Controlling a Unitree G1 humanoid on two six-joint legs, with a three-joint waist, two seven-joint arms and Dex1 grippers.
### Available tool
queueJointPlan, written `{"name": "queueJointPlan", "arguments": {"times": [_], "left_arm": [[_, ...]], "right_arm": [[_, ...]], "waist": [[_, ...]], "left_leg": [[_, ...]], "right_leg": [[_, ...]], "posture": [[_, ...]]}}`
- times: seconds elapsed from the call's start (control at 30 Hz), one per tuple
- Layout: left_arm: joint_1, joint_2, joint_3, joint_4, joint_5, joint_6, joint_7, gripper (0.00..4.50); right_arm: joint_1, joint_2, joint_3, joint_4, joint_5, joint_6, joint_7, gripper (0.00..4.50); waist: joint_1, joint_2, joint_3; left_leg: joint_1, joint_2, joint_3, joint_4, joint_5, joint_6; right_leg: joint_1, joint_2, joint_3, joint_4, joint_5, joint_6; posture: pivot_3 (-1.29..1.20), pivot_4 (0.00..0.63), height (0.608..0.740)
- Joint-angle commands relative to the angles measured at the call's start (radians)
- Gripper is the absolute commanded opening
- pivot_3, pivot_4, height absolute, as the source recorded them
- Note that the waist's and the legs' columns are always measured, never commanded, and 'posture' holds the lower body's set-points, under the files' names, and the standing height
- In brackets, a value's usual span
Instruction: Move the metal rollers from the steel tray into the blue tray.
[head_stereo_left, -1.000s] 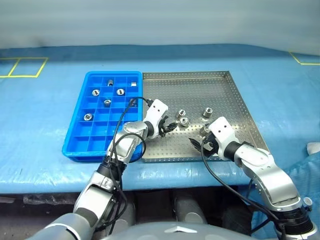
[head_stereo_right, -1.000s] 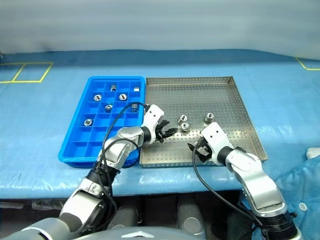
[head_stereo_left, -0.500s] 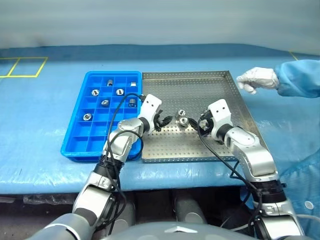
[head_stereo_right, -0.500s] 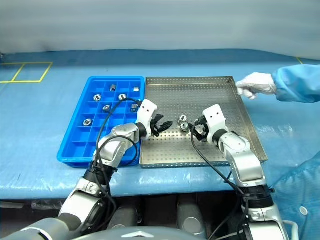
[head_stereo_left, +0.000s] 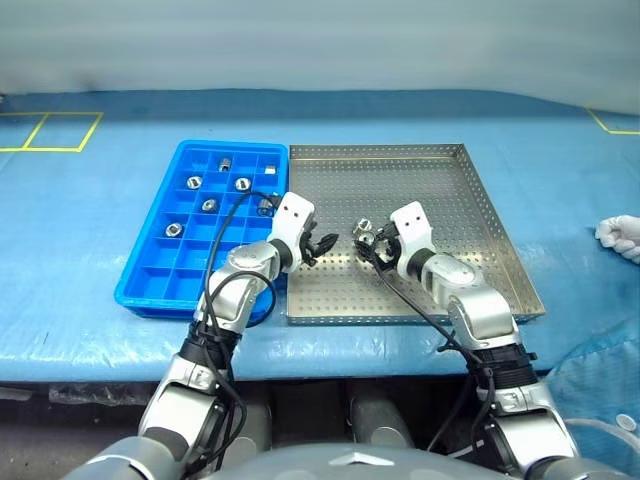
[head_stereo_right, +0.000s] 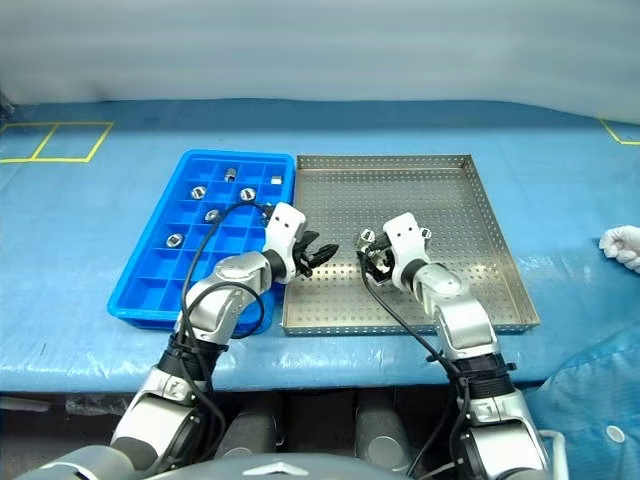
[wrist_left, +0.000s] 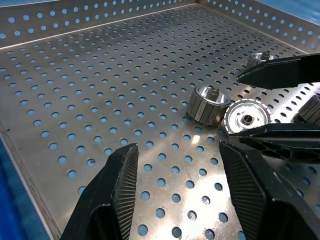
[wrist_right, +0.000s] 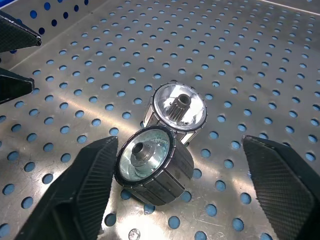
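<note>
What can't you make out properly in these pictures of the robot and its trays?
- Exact count of metal rollers in the steel tray: in the head views the right gripper covers part of the cluster.
- Shapes of the rollers in the blue tray: too small in the head views.
- A third roller in the left wrist view: cut off by the edge.
- The white-gloved hand: cut off at the head view's edge.

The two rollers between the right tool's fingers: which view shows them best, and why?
The right wrist view: both rollers lie close up, touching, end faces visible. The left wrist view shows them farther off, the eye views only as specks.
</note>
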Motion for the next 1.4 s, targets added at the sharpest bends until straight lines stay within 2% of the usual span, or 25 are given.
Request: {"name": "queueJointPlan", "arguments": {"times": [0.03, 0.13, 0.17, 0.37, 0.53, 0.67, 0.8, 1.07, 1.4], "left_arm": [[-0.001, -0.001, -0.009, -0.038, -0.007, 0.003, -0.005, 2.82], [-0.006, -0.006, -0.021, -0.038, -0.019, -0.005, -0.027, 2.82], [-0.008, -0.009, -0.023, -0.042, -0.027, -0.004, -0.036, 2.82], [-0.019, -0.024, -0.029, -0.081, -0.085, -0.015, -0.112, 2.82], [-0.037, -0.024, -0.003, -0.15, -0.187, 0.008, -0.193, 2.82], [-0.049, 0.009, -0.008, -0.189, -0.226, 0.037, -0.225, 2.82], [-0.039, 0.084, -0.018, -0.242, -0.247, 0.051, -0.283, 2.82], [0.015, 0.201, 0.002, -0.327, -0.352, 0.075, -0.394, 2.82], [0.029, 0.223, 0.016, -0.323, -0.354, 0.052, -0.352, 2.82]], "right_arm": [[-0.01, -0.002, -0.027, -0.024, -0.001, -0.002, -0.012, 2.91], [0.003, -0.002, -0.031, -0.045, 0.001, 0.004, -0.017, 2.0], [0.008, -0.002, -0.032, -0.053, 0.001, 0.006, -0.019, 1.82], [0.045, -0.01, -0.037, -0.141, -0.005, 0.02, -0.036, 1.82], [0.102, -0.047, -0.035, -0.322, 0.044, 0.042, 0.029, 1.82], [0.154, -0.093, -0.042, -0.457, 0.123, 0.059, 0.12, 1.82], [0.212, -0.145, -0.064, -0.564, 0.204, 0.065, 0.19, 1.82], [0.25, -0.168, -0.118, -0.593, 0.327, 0.065, 0.249, 1.82], [0.241, -0.179, -0.147, -0.602, 0.403, 0.054, 0.263, 1.82]], "waist": [[0.0, 0.0, 0.0], [0.001, 0.0, 0.0], [0.002, 0.0, 0.0], [0.003, 0.0, 0.0], [0.001, 0.0, 0.0], [-0.001, 0.0, 0.0], [-0.004, 0.0, 0.0], [-0.004, 0.0, 0.0], [-0.002, 0.0, 0.0]], "left_leg": [[0.0, 0.0, 0.0, 0.0, 0.0, 0.0], [0.0, 0.0, 0.0, 0.0, 0.0, 0.0], [0.0, 0.0, 0.0, 0.0, 0.0, 0.0], [-0.001, 0.0, 0.0, 0.0, 0.0, 0.0], [-0.002, 0.0, 0.0, 0.0, 0.0, 0.0], [-0.002, 0.0, 0.0, 0.0, 0.0, 0.0], [-0.002, 0.0, 0.0, 0.0, 0.0, 0.0], [-0.002, 0.0, 0.0, 0.001, 0.0, 0.0], [-0.002, 0.0, 0.0, 0.001, 0.0, 0.0]], "right_leg": [[0.0, 0.0, 0.0, 0.0, 0.0, 0.0], [0.0, 0.0, 0.0, 0.0, 0.0, 0.0], [0.0, 0.0, 0.0, 0.0, 0.0, 0.0], [-0.001, 0.0, 0.0, -0.001, 0.0, 0.0], [-0.001, 0.0, 0.0, -0.001, 0.0, 0.0], [-0.001, 0.0, 0.0, -0.001, 0.0, 0.0], [-0.001, 0.0, 0.0, -0.001, 0.0, 0.0], [-0.001, 0.0, 0.0, -0.001, 0.0, 0.0], [-0.001, 0.0, 0.0, -0.001, -0.001, 0.0]], "posture": [[-0.01, 0.15, 0.74], [-0.02, 0.15, 0.74], [-0.02, 0.15, 0.74], [-0.04, 0.15, 0.74], [-0.05, 0.15, 0.74], [-0.07, 0.15, 0.74], [-0.08, 0.15, 0.74], [-0.09, 0.15, 0.74], [-0.08, 0.15, 0.74]]}}
